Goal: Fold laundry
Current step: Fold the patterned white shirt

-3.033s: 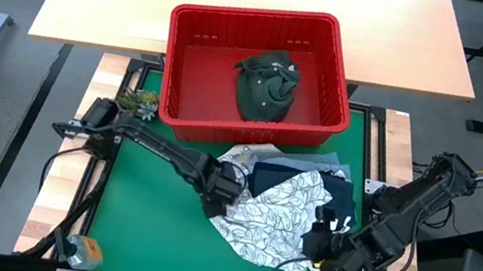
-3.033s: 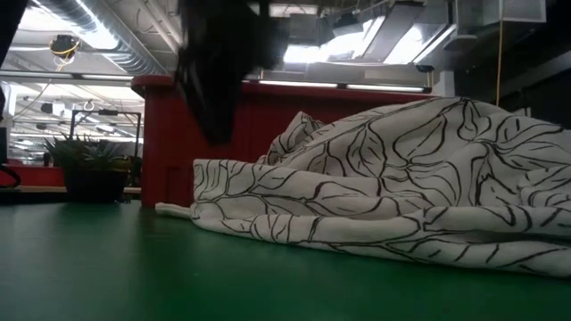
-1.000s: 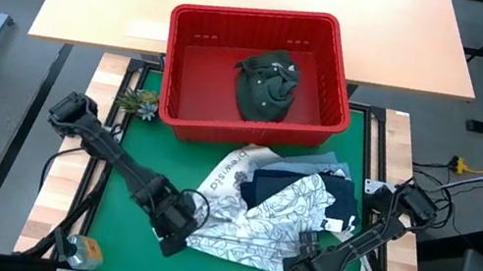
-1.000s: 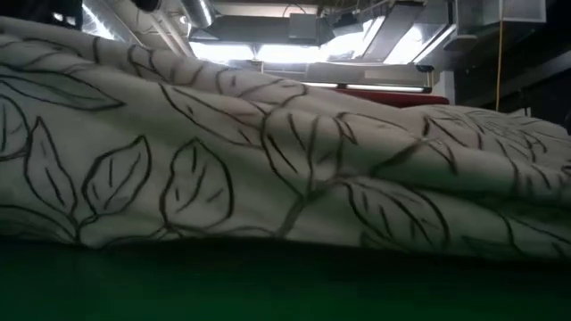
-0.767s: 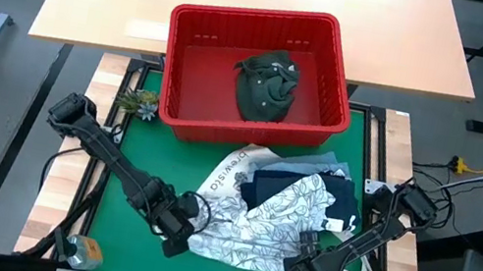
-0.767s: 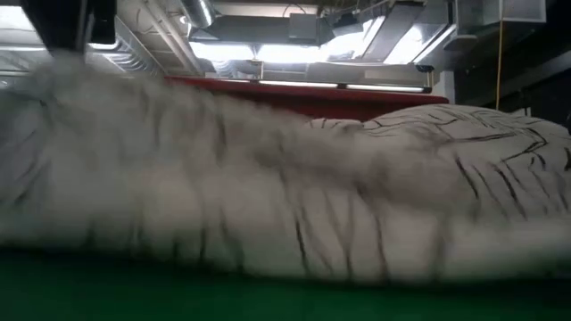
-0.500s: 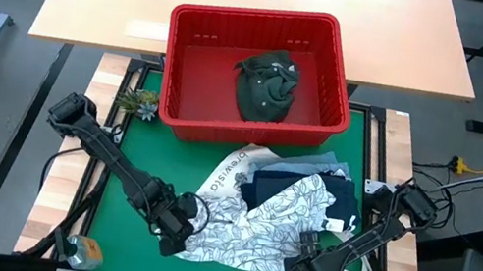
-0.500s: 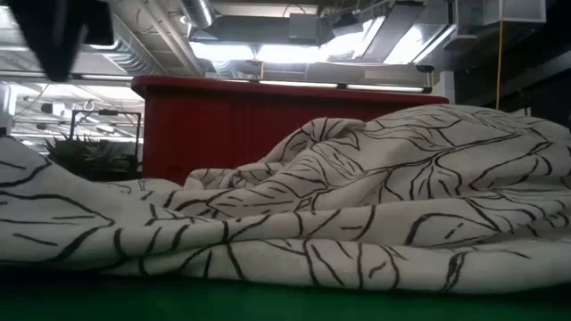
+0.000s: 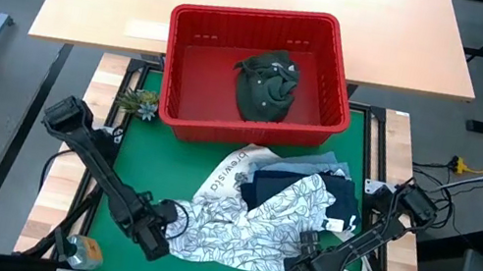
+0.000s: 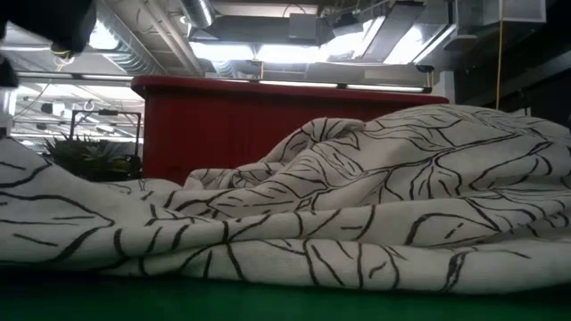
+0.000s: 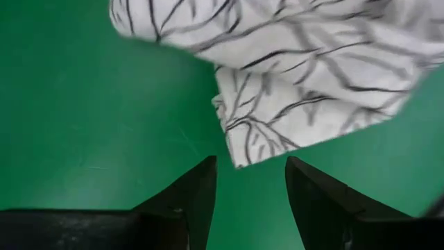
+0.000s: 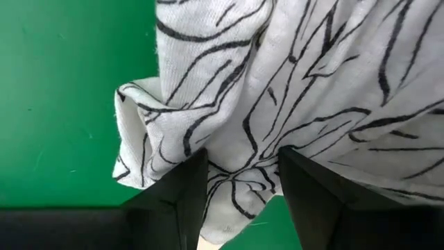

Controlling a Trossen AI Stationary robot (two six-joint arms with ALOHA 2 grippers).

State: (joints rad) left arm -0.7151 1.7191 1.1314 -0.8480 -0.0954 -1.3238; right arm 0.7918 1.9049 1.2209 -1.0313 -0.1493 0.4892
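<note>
- High view: overhead, facing straight down on the whole bench (image 9: 274, 7) and both arms, from well above.
- Low view: at bench height, facing level across it, very near the leaf-print garment (image 10: 357, 214), which fills the lower frame; red basket (image 10: 223, 125) behind.
- Left wrist view: looks down past its own jaws, close to the green mat (image 11: 83, 111).
- Right wrist view: likewise, closer still.
- All four views share the leaf-print garment.
</note>
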